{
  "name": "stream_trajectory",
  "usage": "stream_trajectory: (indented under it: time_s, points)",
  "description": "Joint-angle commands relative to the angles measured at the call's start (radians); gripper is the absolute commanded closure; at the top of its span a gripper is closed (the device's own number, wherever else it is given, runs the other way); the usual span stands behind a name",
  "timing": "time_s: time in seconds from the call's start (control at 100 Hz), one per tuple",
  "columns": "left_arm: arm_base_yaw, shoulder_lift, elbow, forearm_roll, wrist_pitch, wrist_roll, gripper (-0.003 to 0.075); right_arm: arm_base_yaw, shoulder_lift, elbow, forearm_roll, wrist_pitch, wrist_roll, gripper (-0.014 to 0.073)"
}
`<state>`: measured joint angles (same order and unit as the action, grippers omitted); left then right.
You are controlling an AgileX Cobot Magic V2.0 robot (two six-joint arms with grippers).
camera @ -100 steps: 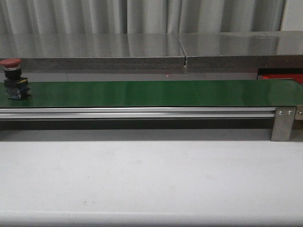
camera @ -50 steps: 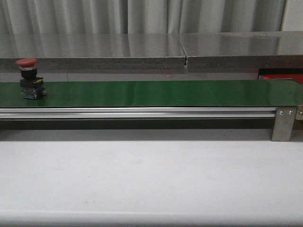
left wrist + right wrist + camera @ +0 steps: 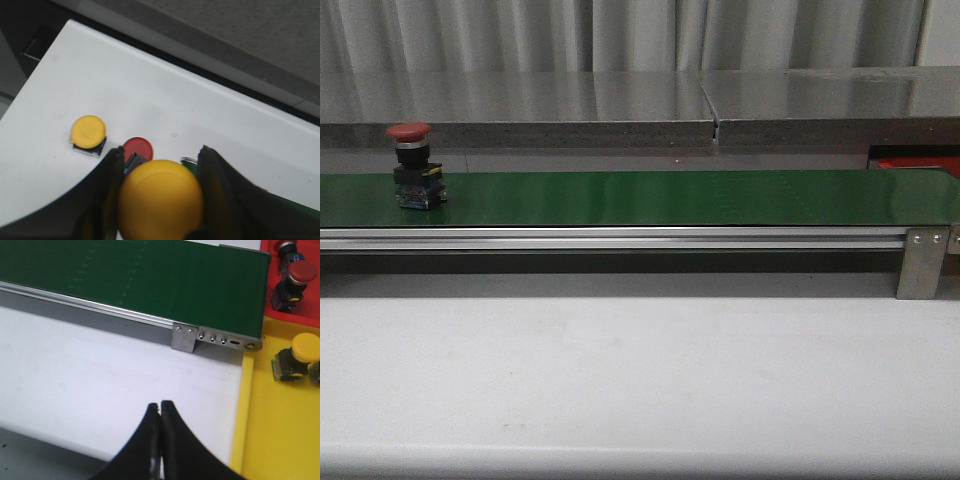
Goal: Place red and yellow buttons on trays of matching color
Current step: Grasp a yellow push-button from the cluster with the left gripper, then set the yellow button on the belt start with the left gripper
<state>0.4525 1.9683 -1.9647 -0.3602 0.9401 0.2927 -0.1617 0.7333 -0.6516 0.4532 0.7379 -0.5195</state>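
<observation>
- On the green belt (image 3: 650,197), far left, a blurred red button (image 3: 416,167) stands upright.
- Left claw (image 3: 161,200) grasps a yellow button (image 3: 160,202), its base hidden.
- Right claw (image 3: 160,440) is clenched, empty, near the yellow tray (image 3: 280,435).

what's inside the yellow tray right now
One yellow button sits upright in the yellow tray. A second object's edge shows beside it, cut off by the frame. The rest of the tray is out of view.

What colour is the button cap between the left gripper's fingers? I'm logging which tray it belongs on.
Yellow. The button cap shows best in the left wrist view.
</observation>
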Motion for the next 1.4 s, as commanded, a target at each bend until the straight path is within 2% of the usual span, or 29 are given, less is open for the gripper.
stream_trajectory:
  time_s: [0.0,0.31,0.64,0.83,0.88,0.95,1.12,1.19,1.26,1.39]
  points:
    - [-0.036,-0.105,0.000,-0.041,-0.029,0.002,0.0739,0.002,-0.007,-0.024,0.027,-0.052,-0.007,0.0711]
    - [-0.161,-0.139,0.186,-0.039,-0.104,0.006,0.0739,0.002,-0.007,-0.024,0.027,-0.052,-0.007,0.0711]
    - [-0.172,-0.139,0.383,-0.041,-0.231,0.022,0.0739,0.002,-0.007,-0.024,0.027,-0.052,-0.007,0.0711]
    - [-0.172,-0.137,0.418,-0.041,-0.273,0.028,0.0724,0.002,-0.007,-0.024,0.027,-0.052,-0.007,0.0711]
    - [-0.172,-0.137,0.418,-0.041,-0.273,0.028,0.0691,0.002,-0.007,-0.024,0.027,-0.052,-0.007,0.0711]
    - [-0.172,-0.137,0.418,-0.041,-0.273,0.028,0.0606,0.002,-0.007,-0.024,0.027,-0.052,-0.007,0.0711]
    - [-0.172,-0.137,0.418,-0.041,-0.269,0.028,0.0286,0.002,-0.007,-0.024,0.027,-0.052,-0.007,0.0711]
    - [-0.172,-0.137,0.418,-0.041,-0.269,0.028,0.0195,0.002,-0.007,-0.024,0.027,-0.052,-0.007,0.0711]
    - [-0.172,-0.137,0.418,-0.043,-0.267,0.028,0.0159,0.002,-0.007,-0.024,0.027,-0.052,-0.007,0.0711]
    - [-0.172,-0.137,0.418,-0.066,-0.267,0.032,0.0160,0.002,-0.007,-0.024,0.027,-0.052,-0.007,0.0711]
